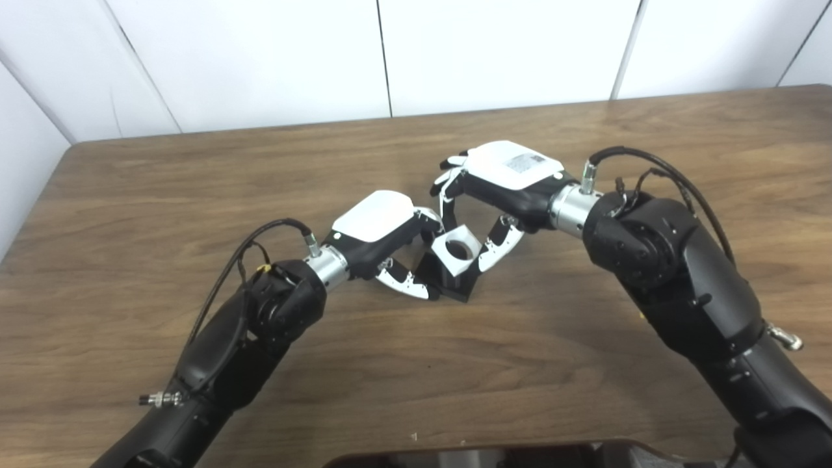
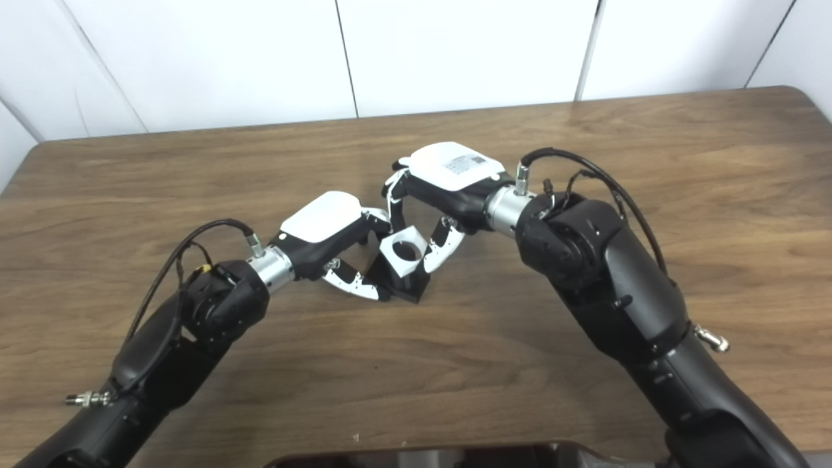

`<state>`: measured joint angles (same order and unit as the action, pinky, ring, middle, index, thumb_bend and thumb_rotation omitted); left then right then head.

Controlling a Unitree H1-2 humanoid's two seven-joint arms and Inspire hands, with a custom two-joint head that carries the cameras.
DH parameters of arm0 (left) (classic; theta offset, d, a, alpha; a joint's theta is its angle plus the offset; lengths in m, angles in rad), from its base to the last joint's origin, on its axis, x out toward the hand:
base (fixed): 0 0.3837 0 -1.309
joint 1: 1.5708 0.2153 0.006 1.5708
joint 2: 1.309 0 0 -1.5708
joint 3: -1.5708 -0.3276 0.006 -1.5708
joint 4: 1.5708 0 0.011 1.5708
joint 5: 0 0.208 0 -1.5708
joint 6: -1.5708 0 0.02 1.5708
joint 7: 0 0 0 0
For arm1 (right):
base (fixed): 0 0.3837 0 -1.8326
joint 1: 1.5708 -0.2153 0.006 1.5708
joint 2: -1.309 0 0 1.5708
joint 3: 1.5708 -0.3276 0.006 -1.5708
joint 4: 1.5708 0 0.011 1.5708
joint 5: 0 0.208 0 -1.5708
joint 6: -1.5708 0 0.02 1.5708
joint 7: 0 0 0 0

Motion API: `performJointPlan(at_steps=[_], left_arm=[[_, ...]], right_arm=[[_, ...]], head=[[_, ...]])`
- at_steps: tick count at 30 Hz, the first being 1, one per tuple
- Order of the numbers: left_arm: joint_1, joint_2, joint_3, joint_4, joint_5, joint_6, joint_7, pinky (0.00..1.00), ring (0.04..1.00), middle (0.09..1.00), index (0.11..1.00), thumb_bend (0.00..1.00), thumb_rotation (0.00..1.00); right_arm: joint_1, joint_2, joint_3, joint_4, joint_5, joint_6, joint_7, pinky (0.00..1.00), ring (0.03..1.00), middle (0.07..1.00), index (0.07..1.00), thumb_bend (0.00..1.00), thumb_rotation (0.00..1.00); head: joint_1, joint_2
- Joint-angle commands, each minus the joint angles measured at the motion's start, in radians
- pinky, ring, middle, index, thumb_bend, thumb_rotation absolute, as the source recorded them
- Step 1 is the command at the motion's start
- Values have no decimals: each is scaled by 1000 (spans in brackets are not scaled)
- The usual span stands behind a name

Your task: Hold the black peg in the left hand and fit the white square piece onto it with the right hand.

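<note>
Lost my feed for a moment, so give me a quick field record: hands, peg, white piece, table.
left hand: shut on the peg, low over the table
right hand: shut on the white piece
peg: black, base edge touching the table, tilted
white piece: square with round hole, sits at the peg's top; whether it is fully seated cannot be told
table: brown wood, the two hands meet near its middle

head pair | side by side | looking down, near | same table [image 1: 195, 169]
</note>
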<state>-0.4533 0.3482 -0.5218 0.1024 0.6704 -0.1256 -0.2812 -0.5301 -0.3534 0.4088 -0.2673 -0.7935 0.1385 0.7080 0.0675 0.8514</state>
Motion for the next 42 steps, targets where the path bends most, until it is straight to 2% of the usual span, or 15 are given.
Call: performJointPlan(at_steps=[1, 11, 25, 29, 30, 31, 34, 38, 42], left_arm=[[45, 33, -34, 43, 54, 39, -72, 544, 671, 737, 494, 520, 81], [39, 22, -40, 44, 61, 49, -75, 548, 672, 738, 494, 520, 80], [32, 19, -47, 42, 69, 73, -86, 563, 684, 745, 494, 520, 82], [32, 22, -46, 43, 65, 70, -85, 565, 688, 744, 494, 520, 81], [31, 23, -46, 45, 65, 69, -85, 569, 692, 745, 494, 520, 81], [31, 23, -46, 46, 64, 69, -85, 571, 695, 745, 495, 520, 81], [31, 24, -41, 50, 54, 65, -82, 579, 700, 747, 494, 520, 79], [30, 26, -40, 49, 55, 64, -84, 576, 702, 748, 494, 520, 80], [30, 27, -39, 51, 53, 61, -81, 577, 702, 746, 494, 520, 79]], right_arm=[[-35, 8, -9, -13, 1, -19, -34, 974, 942, 821, 480, 523, 140], [-27, 11, -4, -17, 7, -39, -40, 959, 928, 815, 480, 523, 141], [-45, 19, 7, -40, 3, -30, 3, 972, 930, 820, 481, 522, 142], [-49, 5, 18, -41, -21, -18, 33, 965, 935, 831, 490, 521, 154], [-51, 1, 21, -41, -34, -11, 45, 946, 935, 847, 610, 697, 280], [-52, -1, 23, -41, -43, -7, 53, 928, 935, 868, 726, 833, 386], [-51, -6, 27, -34, -84, 2, 65, 895, 933, 914, 892, 976, 527], [-47, -6, 18, -30, -89, 0, 53, 896, 937, 946, 954, 1000, 568], [-46, -5, 13, -33, -91, 3, 54, 900, 939, 951, 957, 1000, 573]], head=[[3, 1], [18, 5], [21, 6], [18, 5], [17, 4], [17, 5], [16, 4], [15, 4], [12, 4]])
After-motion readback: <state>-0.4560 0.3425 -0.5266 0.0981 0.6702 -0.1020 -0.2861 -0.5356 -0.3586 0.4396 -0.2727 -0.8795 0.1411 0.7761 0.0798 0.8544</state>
